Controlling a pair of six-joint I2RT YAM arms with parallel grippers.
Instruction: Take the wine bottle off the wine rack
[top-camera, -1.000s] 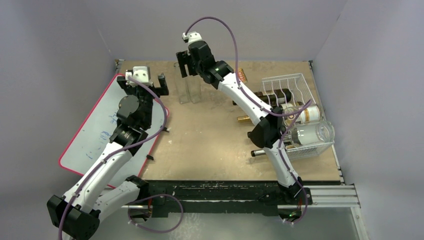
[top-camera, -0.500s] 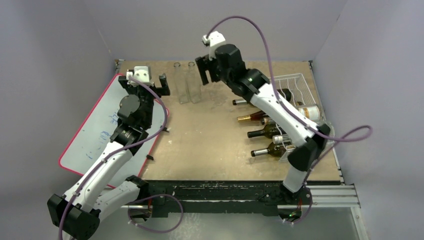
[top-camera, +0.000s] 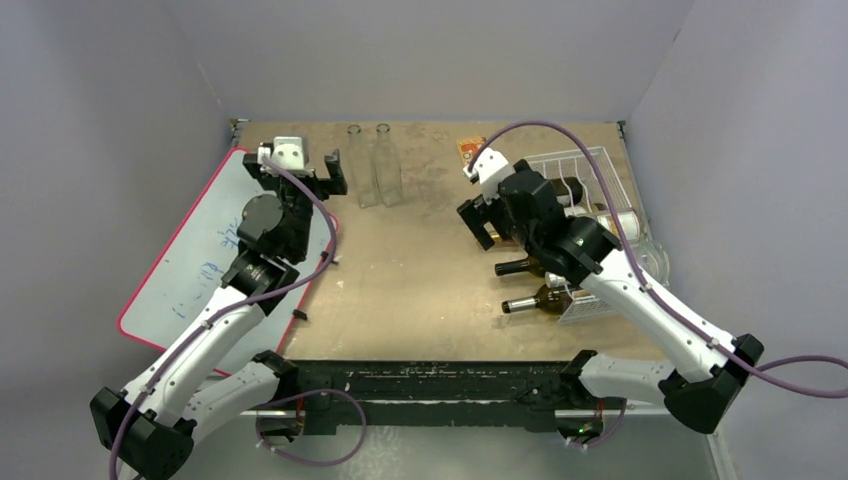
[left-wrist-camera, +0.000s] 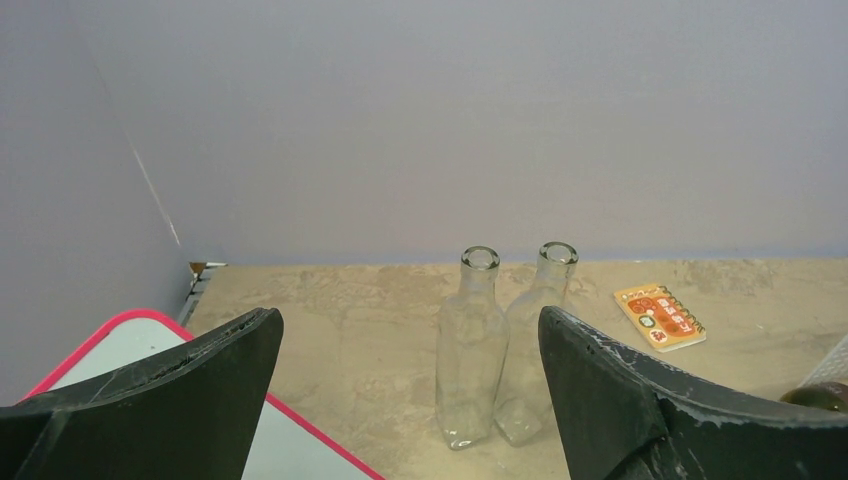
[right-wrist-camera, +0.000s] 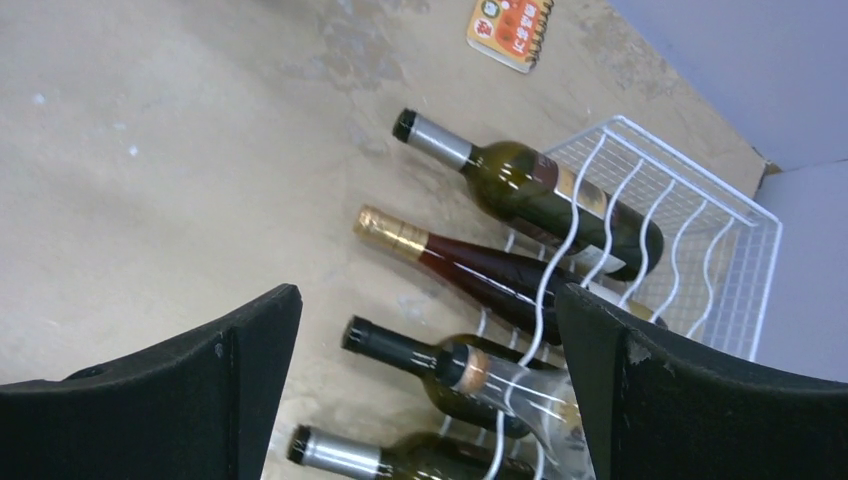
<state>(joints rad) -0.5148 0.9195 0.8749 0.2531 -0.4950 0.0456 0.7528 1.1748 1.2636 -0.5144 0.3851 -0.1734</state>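
The white wire wine rack (top-camera: 592, 166) stands at the right of the table and also shows in the right wrist view (right-wrist-camera: 670, 215). Several wine bottles lie in it, necks pointing left. In the right wrist view I see a silver-capped green bottle (right-wrist-camera: 530, 190), a gold-capped dark red bottle (right-wrist-camera: 470, 265), a black-capped bottle (right-wrist-camera: 410, 352) and a clear corked bottle (right-wrist-camera: 520, 385). My right gripper (top-camera: 480, 222) (right-wrist-camera: 428, 300) is open and empty, hovering above the bottle necks left of the rack. My left gripper (top-camera: 300, 172) (left-wrist-camera: 410, 325) is open and empty at the back left.
Two upright clear glass bottles (top-camera: 375, 165) (left-wrist-camera: 480, 345) stand at the back centre. An orange notebook (top-camera: 470, 148) (right-wrist-camera: 510, 30) lies near the back wall. A red-edged whiteboard (top-camera: 190, 260) (left-wrist-camera: 150, 340) lies under the left arm. Grey walls enclose the table.
My right arm has swung from the back centre, near the glass bottles, rightward and down to hover over the bottle necks by the rack. The left arm has barely moved.
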